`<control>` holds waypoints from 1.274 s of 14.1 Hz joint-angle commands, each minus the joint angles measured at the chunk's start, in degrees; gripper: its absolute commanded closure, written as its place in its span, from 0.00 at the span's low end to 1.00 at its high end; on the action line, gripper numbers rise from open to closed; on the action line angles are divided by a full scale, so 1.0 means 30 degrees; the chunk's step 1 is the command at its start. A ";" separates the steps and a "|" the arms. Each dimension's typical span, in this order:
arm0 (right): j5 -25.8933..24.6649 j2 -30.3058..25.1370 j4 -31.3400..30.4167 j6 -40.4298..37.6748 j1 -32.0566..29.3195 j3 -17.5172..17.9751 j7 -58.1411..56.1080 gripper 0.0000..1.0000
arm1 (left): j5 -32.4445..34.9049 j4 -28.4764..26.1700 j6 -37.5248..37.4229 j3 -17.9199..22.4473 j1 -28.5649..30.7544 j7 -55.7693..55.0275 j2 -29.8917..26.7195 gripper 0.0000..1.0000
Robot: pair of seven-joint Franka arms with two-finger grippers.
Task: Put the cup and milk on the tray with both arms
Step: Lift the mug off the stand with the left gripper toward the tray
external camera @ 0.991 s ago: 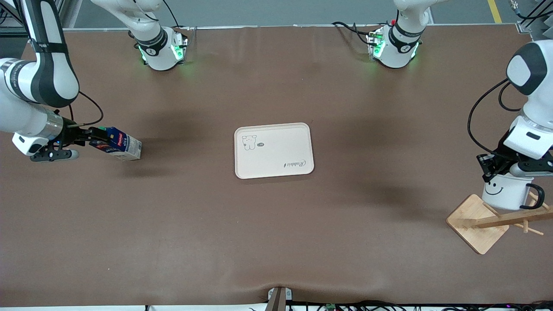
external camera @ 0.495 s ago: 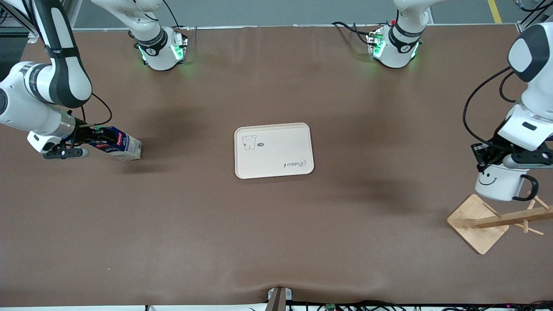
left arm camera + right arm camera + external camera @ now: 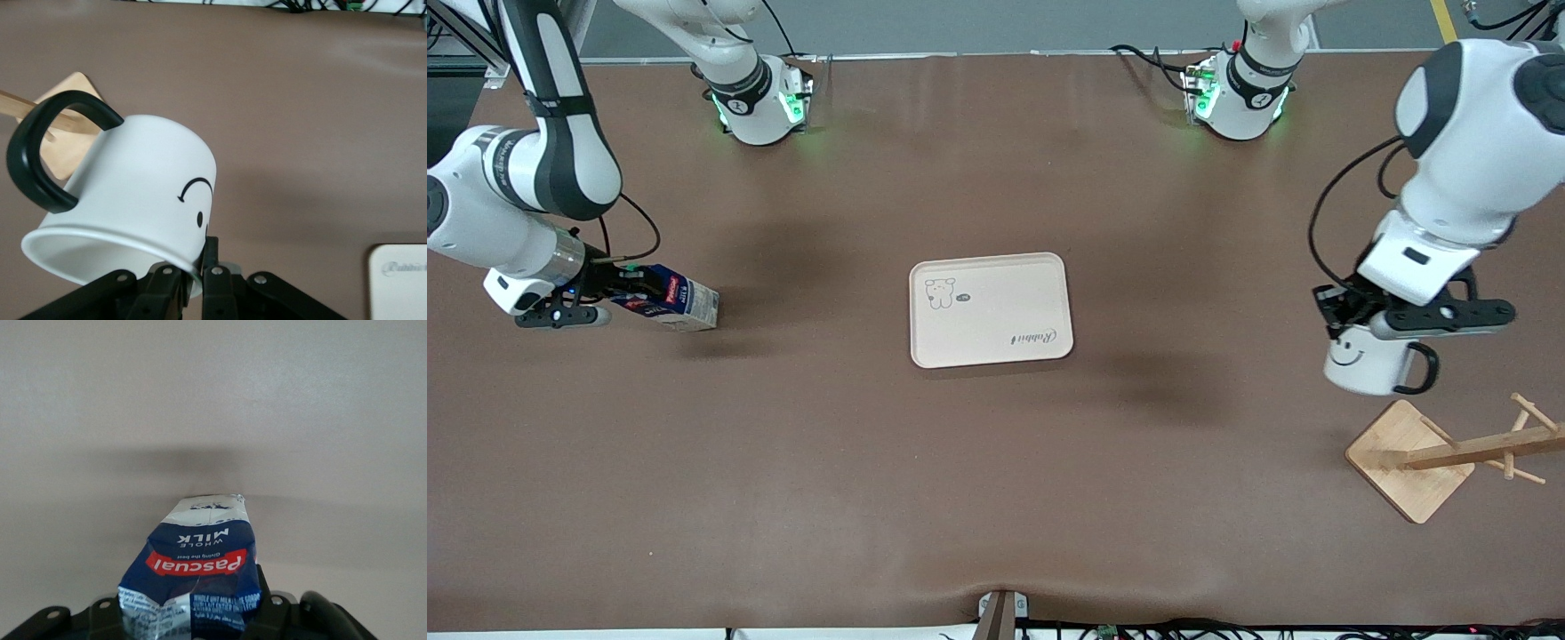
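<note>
My left gripper (image 3: 1337,318) is shut on the rim of the white cup (image 3: 1368,363) with the smiley face and black handle. It holds the cup in the air between the wooden rack and the cream tray (image 3: 996,342). In the left wrist view the fingers (image 3: 215,277) pinch the rim of the cup (image 3: 133,200). My right gripper (image 3: 624,290) is shut on the top end of the blue and white milk carton (image 3: 676,302), standing upright on the table at the right arm's end. The right wrist view shows the milk (image 3: 200,570) between the jaws, crumpled at the grip.
A wooden mug rack (image 3: 1409,458) with pegs stands near the left arm's end, nearer to the front camera than the cup; its base also shows in the left wrist view (image 3: 67,137). A corner of the tray (image 3: 400,280) shows there too.
My left gripper has lifted the cup off the rack and carried it toward the tray. My right arm shifted a little; the milk stays almost where it was.
</note>
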 commanded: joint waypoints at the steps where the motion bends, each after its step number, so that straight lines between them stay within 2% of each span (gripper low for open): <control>1: -0.0319 0.0206 -0.0171 0.0677 0.1122 0.0159 0.4112 1.00 | -0.0037 0.0157 -0.0377 -0.1330 0.0067 -0.2270 0.0541 1.00; 5: -0.0965 0.0819 0.1903 -0.1688 0.1242 0.0159 0.4625 1.00 | -0.0037 0.0273 -0.0377 -0.2623 -0.0399 -0.4270 0.1567 1.00; 8: -0.0994 0.2280 0.5154 -0.5086 0.1153 0.0159 0.4420 1.00 | -0.0066 0.0478 -0.0406 -0.2654 -0.1306 -0.4359 0.2007 1.00; 11: -0.1462 0.2491 0.5280 -0.5095 0.1445 0.0159 0.4362 1.00 | -0.0066 0.0711 -0.0435 -0.2654 -0.2185 -0.4887 0.2534 1.00; 14: -0.1843 0.2607 0.5397 -0.5125 0.1301 0.0159 0.1034 1.00 | -0.0242 0.1383 -0.0755 -0.2654 -0.3124 -0.5645 0.3440 1.00; 15: -0.1843 0.2782 0.5426 -0.4834 0.1300 0.0159 0.0992 1.00 | -0.0213 0.2083 -0.1222 -0.2654 -0.3765 -0.6113 0.3966 1.00; 18: -0.1668 0.2755 0.6299 -0.4975 0.1241 0.0130 0.4058 1.00 | 0.0370 0.4281 -0.2893 -0.2595 -0.5407 -0.8308 0.5900 1.00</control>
